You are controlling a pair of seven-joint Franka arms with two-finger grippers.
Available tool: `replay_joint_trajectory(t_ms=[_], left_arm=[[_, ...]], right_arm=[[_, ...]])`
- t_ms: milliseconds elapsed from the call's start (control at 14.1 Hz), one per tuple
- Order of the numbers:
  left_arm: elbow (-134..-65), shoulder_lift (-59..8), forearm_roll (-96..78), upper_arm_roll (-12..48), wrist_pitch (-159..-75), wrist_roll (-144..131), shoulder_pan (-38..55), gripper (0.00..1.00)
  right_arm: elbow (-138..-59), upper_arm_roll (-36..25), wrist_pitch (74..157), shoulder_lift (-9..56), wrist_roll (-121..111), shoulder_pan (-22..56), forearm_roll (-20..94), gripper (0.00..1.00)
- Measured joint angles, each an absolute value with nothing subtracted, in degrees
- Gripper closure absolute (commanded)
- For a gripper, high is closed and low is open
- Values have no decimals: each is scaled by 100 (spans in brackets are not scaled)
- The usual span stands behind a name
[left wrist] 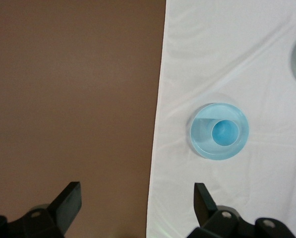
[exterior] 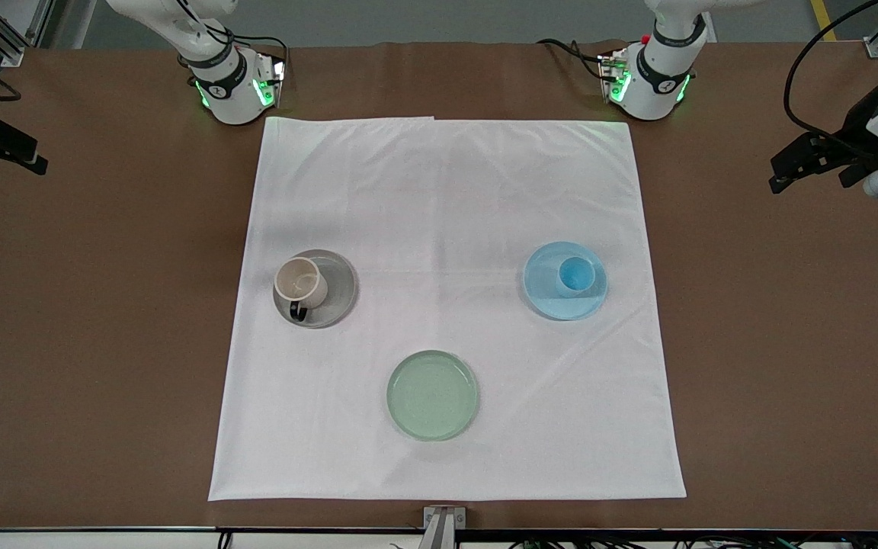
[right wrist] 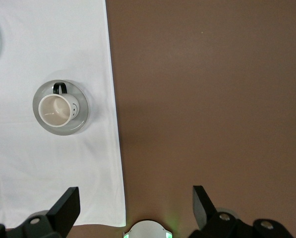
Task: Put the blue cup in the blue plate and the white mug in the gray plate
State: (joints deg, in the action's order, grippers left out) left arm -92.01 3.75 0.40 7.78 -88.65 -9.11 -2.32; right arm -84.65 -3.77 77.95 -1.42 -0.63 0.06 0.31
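The blue cup stands upright in the blue plate on the cloth, toward the left arm's end; both show in the left wrist view, the cup inside the plate. The white mug stands upright in the gray plate toward the right arm's end, its dark handle pointing toward the front camera; both show in the right wrist view, the mug on the plate. My left gripper is open and empty, high over the cloth's edge. My right gripper is open and empty over the brown table.
A pale green plate lies empty on the white cloth, nearest the front camera. The brown table surrounds the cloth. The arms' bases stand at the cloth's top corners.
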Motion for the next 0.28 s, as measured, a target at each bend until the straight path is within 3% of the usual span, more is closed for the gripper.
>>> replay_joint_trajectory(t_ms=[284], left_arm=[[-9200,364,40,778,-8872,-909,-232,0]], right_arm=[[-8465,-375,7888,-143,-248,11,92,0]])
